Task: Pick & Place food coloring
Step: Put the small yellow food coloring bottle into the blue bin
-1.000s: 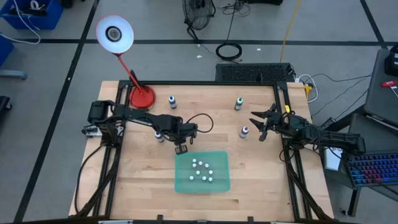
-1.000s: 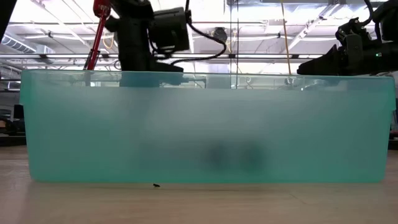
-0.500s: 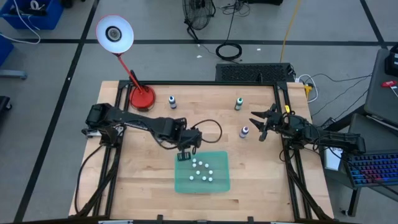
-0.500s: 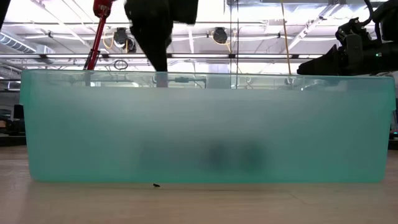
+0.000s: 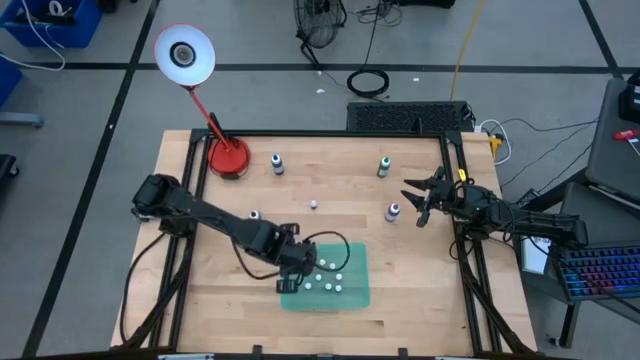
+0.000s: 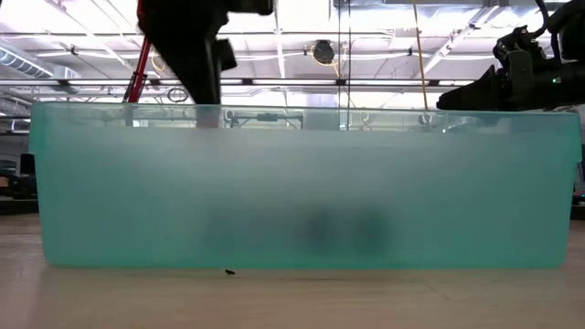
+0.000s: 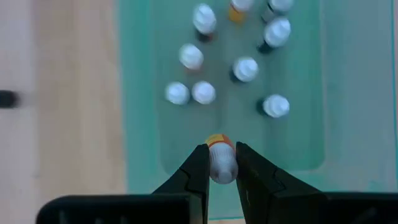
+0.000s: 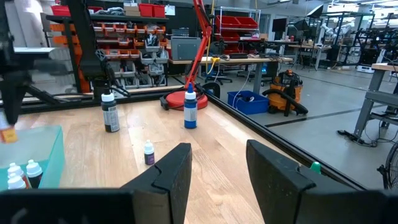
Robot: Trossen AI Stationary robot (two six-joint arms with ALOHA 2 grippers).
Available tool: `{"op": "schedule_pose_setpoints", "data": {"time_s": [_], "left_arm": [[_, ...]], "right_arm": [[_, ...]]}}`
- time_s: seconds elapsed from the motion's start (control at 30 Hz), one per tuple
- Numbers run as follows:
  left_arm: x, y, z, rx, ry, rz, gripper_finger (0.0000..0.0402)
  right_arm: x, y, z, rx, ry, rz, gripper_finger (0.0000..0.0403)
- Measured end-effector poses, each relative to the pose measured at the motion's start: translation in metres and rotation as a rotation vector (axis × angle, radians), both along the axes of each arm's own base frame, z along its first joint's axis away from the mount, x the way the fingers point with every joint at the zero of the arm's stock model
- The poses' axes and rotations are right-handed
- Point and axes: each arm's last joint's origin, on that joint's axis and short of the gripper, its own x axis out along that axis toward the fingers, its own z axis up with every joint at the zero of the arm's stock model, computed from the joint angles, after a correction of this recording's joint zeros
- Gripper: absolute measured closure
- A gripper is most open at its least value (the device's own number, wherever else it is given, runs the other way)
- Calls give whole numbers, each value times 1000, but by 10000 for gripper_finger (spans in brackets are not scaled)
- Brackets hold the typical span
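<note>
My left gripper [image 5: 293,275] is over the left part of the teal bin [image 5: 352,298], shut on a tiny white-capped bottle with an orange body [image 7: 220,160]. Several alike white-capped tiny bottles [image 7: 245,68] stand inside the bin on its floor. One more tiny bottle stands on the table beyond the bin, and a taller bottle stands to the bin's far left. My right gripper [image 5: 411,200] is open and empty at the table's right side, beside a taller bottle [image 5: 393,211]. My left gripper pinches the tiny bottle's white cap end [image 7: 222,169] between its two fingers, which point down from above. The orange body [image 7: 217,140] sticks out past the fingertips. The bottle is clear of the bin's floor and of the other bottles.
Taller bottles stand at the table's far side [image 5: 277,163] [image 5: 383,165]. A red lamp base [image 5: 229,157] sits at the far left corner. In the low view the bin's near wall [image 6: 302,192] fills the picture. Bare wood lies left and right of the bin.
My left gripper has gone from the table's middle toward the near edge, to above the bin's left part, staying shut on the tiny bottle. The tiny bottle beyond the bin, hidden by the arm before, now shows.
</note>
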Motion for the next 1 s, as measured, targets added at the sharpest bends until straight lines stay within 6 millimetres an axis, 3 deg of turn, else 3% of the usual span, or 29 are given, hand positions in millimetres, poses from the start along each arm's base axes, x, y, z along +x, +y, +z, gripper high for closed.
{"op": "schedule_pose_setpoints", "data": {"time_s": [0.33, 0.53, 0.73, 1.0], "left_arm": [[-14, 17, -49, -43, 91, 111, 348], [-15, 23, -63, -94, 66, 127, 348], [-14, 24, -65, -106, 56, 132, 347], [-13, 23, -65, -119, 46, 157, 268]], "right_arm": [[0, 0, 0, 0, 0, 0, 261], [0, 0, 0, 0, 0, 0, 261], [0, 0, 0, 0, 0, 0, 261], [0, 0, 0, 0, 0, 0, 261]]}}
